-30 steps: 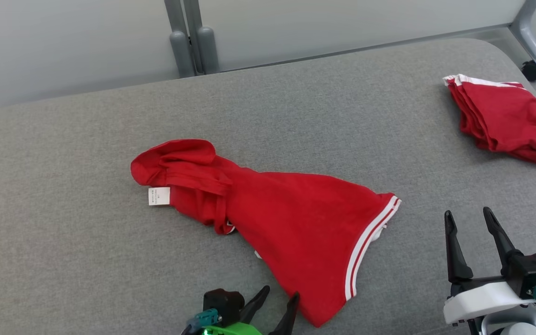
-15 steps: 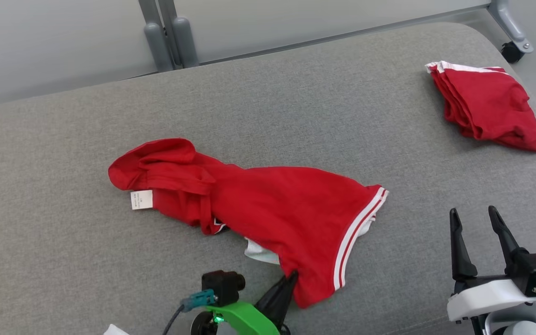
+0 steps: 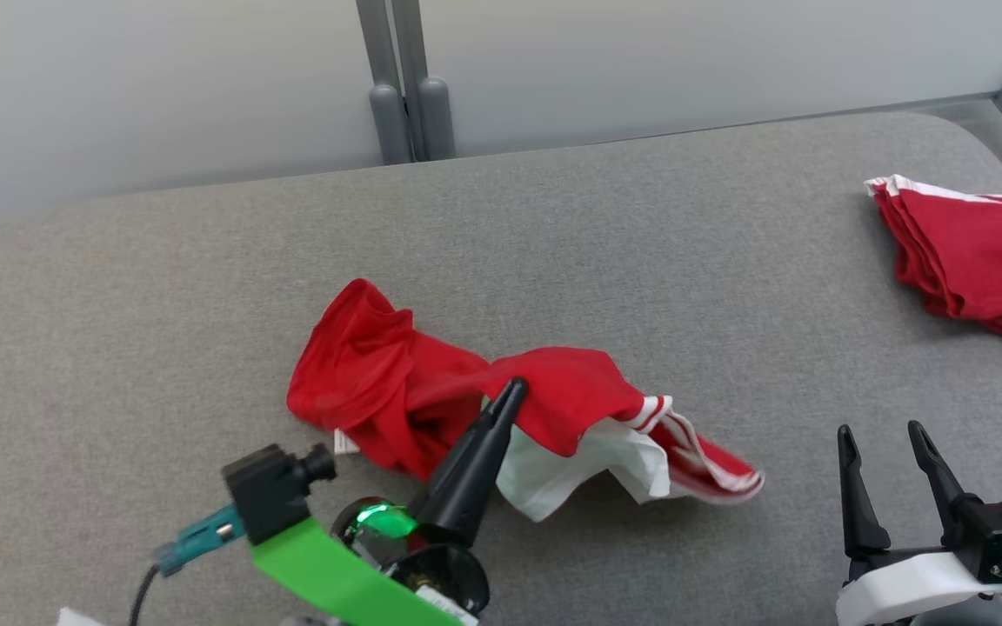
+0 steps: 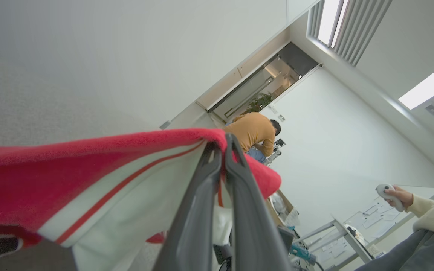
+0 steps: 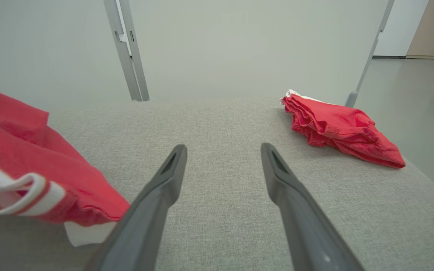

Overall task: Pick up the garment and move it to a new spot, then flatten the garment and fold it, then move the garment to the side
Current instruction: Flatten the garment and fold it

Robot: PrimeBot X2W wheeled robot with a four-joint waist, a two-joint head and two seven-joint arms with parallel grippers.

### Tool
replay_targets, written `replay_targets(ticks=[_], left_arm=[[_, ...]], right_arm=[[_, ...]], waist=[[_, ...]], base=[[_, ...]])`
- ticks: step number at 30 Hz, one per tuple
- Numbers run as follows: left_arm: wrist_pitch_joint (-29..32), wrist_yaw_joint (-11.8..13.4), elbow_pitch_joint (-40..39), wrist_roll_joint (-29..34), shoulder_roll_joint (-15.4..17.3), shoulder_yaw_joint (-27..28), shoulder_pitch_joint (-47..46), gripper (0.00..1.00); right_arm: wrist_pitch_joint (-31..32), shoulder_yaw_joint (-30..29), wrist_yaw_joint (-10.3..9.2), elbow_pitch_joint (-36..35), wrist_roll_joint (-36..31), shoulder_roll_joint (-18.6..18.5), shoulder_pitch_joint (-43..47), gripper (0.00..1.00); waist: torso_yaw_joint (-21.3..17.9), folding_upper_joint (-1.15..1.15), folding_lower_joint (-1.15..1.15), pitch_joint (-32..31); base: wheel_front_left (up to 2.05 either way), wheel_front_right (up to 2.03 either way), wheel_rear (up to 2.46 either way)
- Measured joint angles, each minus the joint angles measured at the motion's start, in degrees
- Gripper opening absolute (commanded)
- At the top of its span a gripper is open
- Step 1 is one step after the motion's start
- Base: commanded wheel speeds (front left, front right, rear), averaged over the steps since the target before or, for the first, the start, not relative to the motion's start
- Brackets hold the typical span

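The garment [image 3: 397,391] is red with white striped trim and a white inner layer, bunched in the middle of the grey padded table [image 3: 162,287]. My left gripper [image 3: 514,389] is shut on its cloth and holds part of it raised off the table. In the left wrist view the closed fingers [image 4: 239,210] pinch the red and white fabric [image 4: 70,169] draped over their tips. The garment's striped hem [image 5: 17,188] also hangs at the left of the right wrist view. My right gripper [image 3: 879,432] stands open at the lower right, with nothing between its fingers [image 5: 277,169].
A second red garment [image 3: 979,256] lies folded near the table's far right edge, seen also in the right wrist view [image 5: 337,126]. Grey frame posts [image 3: 405,96] stand behind the table. In the left wrist view a person in an orange top [image 4: 252,131] and a hand holding a controller [image 4: 394,195] appear.
My left gripper has shut on the garment's near corner and lifted it up and toward the middle, bunching the cloth. The head camera has shifted. The right gripper has stayed open.
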Motion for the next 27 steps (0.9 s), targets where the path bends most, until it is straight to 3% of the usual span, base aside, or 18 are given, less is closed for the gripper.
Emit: replay_targets(ticks=[10, 16, 21, 27], left_arm=[[1.16, 6.42, -21.84, -0.41, 6.12, 4.89, 5.67, 0.00], [5.05, 7.73, -29.06, 0.22, 10.66, 6.86, 5.15, 0.00], [10.93, 7.12, -28.61, -4.26, 14.23, 9.24, -0.43, 0.00], [20.56, 7.32, -14.92, -12.59, 18.24, 13.25, -13.08, 0.00]], right_arm=[[0.00, 0.08, 0.00, 0.30, 1.03, 0.01, 0.36, 1.00], [0.00, 0.53, 0.00, 0.58, 1.85, 0.01, 0.19, 1.00], [0.00, 1.20, -0.01, 0.71, 2.27, -0.01, -1.52, 1.00], [0.00, 2.26, 0.00, 0.71, 3.01, -0.01, -5.81, 1.00]], waist=[[3.64, 0.00, 0.00, -1.91], [3.42, 0.00, 0.00, -1.06], [2.05, 0.00, 0.00, 0.46], [-1.11, 0.00, 0.00, 3.53]], base=[[0.00, 0.00, 0.00], [0.00, 0.00, 0.00], [0.00, 0.00, 0.00], [0.00, 0.00, 0.00]])
